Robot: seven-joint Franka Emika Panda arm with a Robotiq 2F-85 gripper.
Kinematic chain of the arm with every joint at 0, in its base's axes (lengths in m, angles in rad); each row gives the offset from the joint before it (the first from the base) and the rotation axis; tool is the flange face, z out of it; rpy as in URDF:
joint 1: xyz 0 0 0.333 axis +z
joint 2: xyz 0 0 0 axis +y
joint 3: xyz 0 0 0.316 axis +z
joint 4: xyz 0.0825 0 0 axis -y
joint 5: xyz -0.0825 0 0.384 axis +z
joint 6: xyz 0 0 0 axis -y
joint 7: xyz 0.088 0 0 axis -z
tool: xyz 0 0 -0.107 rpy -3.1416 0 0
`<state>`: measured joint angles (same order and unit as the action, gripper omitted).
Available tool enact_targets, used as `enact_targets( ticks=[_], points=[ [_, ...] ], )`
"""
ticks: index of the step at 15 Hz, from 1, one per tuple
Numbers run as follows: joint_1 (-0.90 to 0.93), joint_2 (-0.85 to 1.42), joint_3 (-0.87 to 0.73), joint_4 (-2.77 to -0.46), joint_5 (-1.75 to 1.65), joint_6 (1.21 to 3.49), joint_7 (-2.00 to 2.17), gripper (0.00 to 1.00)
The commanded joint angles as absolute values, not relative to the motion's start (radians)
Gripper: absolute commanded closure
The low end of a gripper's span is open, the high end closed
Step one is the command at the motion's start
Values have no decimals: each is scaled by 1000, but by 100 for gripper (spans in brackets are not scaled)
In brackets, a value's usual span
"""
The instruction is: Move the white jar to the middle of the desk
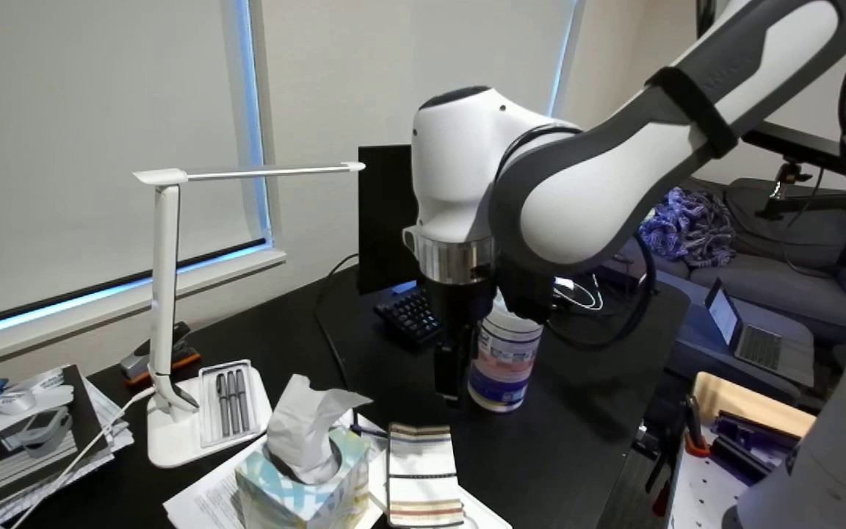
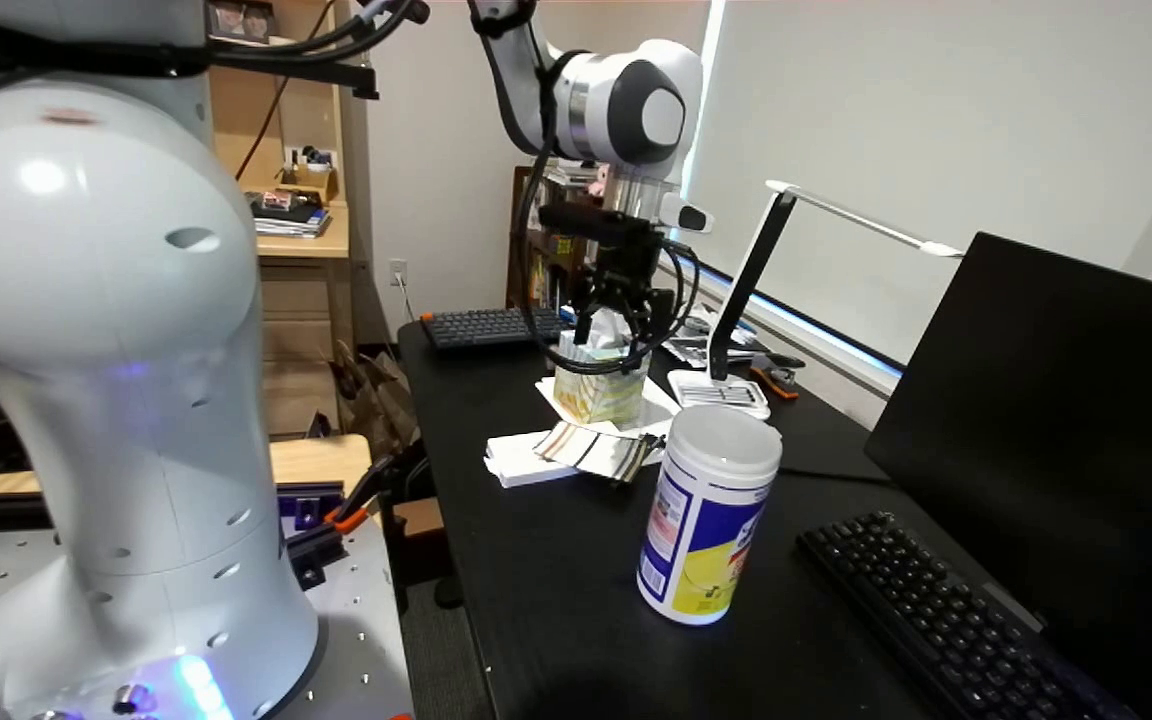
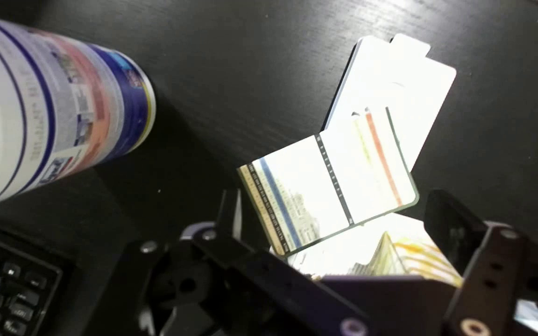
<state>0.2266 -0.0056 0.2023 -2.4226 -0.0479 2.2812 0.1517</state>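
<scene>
The white jar (image 1: 505, 360) has a blue and pink label on one side and stands upright on the black desk (image 1: 540, 463). It also stands upright near the monitor in an exterior view (image 2: 711, 520), where a yellow and blue label shows. In the wrist view the jar (image 3: 63, 107) is at the upper left, outside the jaws. My gripper (image 3: 339, 205) is open and empty, its fingers wide apart. It hangs pointing down above the desk beside the jar (image 1: 452, 375), apart from it. It also shows over the tissue box side in an exterior view (image 2: 626, 320).
A tissue box (image 2: 591, 395) and a striped booklet (image 3: 329, 191) lie below my gripper, with a flat white object (image 3: 395, 84) under the booklet. A keyboard (image 2: 946, 610) and monitor (image 2: 1056, 440) stand beside the jar. A white lamp (image 1: 166, 294) stands near the window.
</scene>
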Motion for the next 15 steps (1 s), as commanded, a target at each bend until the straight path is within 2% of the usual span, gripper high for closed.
enact_targets(
  ticks=[1, 8, 15],
  points=[
    [236, -39, 223, -2486, -27, 2299, 206, 0],
    [213, -82, 201, -2582, -54, 2446, 282, 0],
    [169, -95, 138, -2590, 58, 2460, 148, 0]
  ],
)
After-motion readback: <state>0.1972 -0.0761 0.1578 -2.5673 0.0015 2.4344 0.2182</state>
